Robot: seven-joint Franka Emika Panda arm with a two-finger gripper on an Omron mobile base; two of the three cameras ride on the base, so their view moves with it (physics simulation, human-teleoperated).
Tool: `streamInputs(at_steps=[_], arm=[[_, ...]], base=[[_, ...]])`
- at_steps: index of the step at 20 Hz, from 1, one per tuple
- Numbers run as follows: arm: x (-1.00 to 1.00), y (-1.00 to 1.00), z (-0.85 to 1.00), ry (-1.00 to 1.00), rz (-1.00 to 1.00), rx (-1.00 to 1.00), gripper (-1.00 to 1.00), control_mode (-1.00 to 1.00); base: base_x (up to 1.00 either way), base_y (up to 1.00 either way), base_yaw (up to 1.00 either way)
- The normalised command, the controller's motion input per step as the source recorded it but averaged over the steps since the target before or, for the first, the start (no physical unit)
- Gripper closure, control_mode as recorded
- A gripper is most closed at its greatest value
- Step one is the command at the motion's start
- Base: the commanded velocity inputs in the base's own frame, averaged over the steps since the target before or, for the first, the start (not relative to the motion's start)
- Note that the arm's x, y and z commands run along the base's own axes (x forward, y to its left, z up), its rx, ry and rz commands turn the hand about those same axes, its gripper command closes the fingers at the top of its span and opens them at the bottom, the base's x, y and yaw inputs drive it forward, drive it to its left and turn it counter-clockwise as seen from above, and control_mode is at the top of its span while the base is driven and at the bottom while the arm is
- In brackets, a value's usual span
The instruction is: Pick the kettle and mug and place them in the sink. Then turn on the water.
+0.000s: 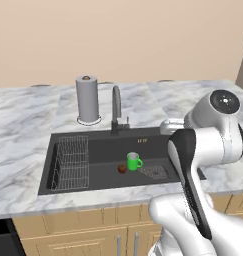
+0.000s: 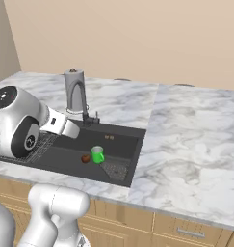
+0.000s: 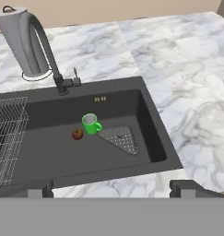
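Desk: I see the white marble desk (image 1: 23, 107) running wall to wall, wooden cabinet fronts beneath it.
Sink: the large dark grey rectangular sink (image 1: 100, 140) is set in the desk; my arm rises over its right end.
Rack: a wire rack (image 1: 71, 162) sits in the sink's left part.
Faucet: the tall curved grey faucet (image 1: 115, 107) stands at the back rim, spout arching over the sink.
Towel roll: an upright grey paper-towel roll (image 1: 87, 99) stands on the desk just left of the faucet.
Drain: a perforated grey drain plate (image 3: 119, 138) lies on the sink floor, right of the mug.
Mug: the small bright green mug (image 3: 91, 124) stands upright on the sink floor near the middle, handle toward the drain plate.
Round thing: a small reddish-brown ball-like object (image 3: 77, 134) lies just beside the mug; I cannot tell what it is.
Claw: my claw (image 3: 111, 188) hovers above the sink's front rim, fingers spread wide, holding nothing.
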Motion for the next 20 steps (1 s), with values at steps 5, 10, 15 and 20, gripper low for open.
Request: streamInputs(at_steps=[5, 10, 15, 20], arm=[[0.0, 0.0, 0.0, 0.0, 0.0, 0.0, -1.0, 1.0], [0.0, 0.0, 0.0, 0.0, 0.0, 0.0, -1.0, 1.0], [0.0, 0.0, 0.0, 0.0, 0.0, 0.0, -1.0, 1.0], [0.0, 0.0, 0.0, 0.0, 0.0, 0.0, -1.0, 1.0]], base=[[-0.75, 0.15, 0.0], [-0.76, 0.32, 0.04], [-0.08, 0.67, 0.0], [0.05, 0.95, -0.03]])
